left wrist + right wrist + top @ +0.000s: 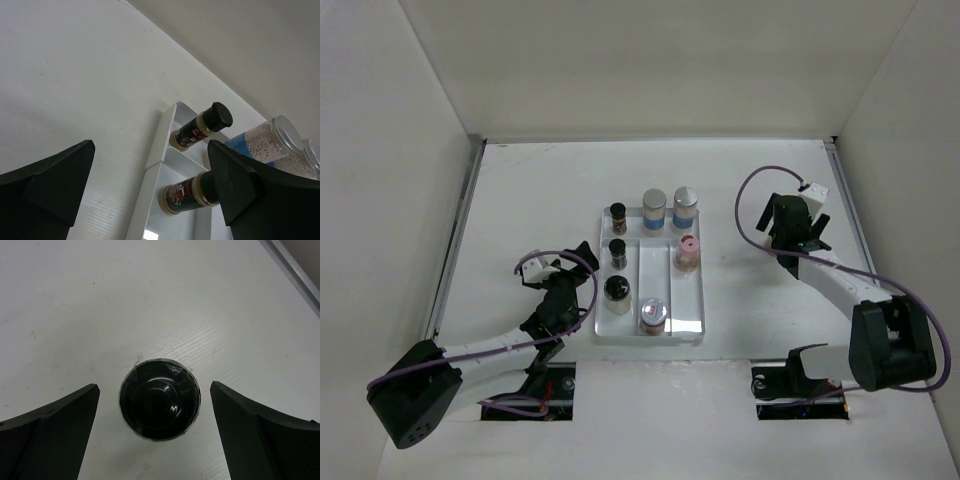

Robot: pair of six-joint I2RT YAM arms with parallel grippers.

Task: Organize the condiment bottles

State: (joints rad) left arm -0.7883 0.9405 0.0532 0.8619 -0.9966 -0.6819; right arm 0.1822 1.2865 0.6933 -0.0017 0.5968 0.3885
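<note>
A white divided tray (pixel 688 325) in the middle of the table holds several condiment bottles: two small black-capped ones (pixel 618 213) (pixel 617 250), two silver-capped jars with blue labels (pixel 653 208) (pixel 686 205), a pink-capped one (pixel 688 250), a black jar (pixel 617 288) and a clear-lidded jar (pixel 653 313). My left gripper (pixel 588 280) is open and empty just left of the tray; its view shows both black-capped bottles (pixel 202 130) (pixel 187 192). My right gripper (pixel 790 232) is open right of the tray, straddling a black-capped bottle (pixel 160 397) standing on the table without touching it.
White walls enclose the table on three sides. A metal rail (pixel 455 250) runs along the left edge and another (pixel 295 270) along the right. The tray rim (pixel 155 165) lies beyond my left fingertips.
</note>
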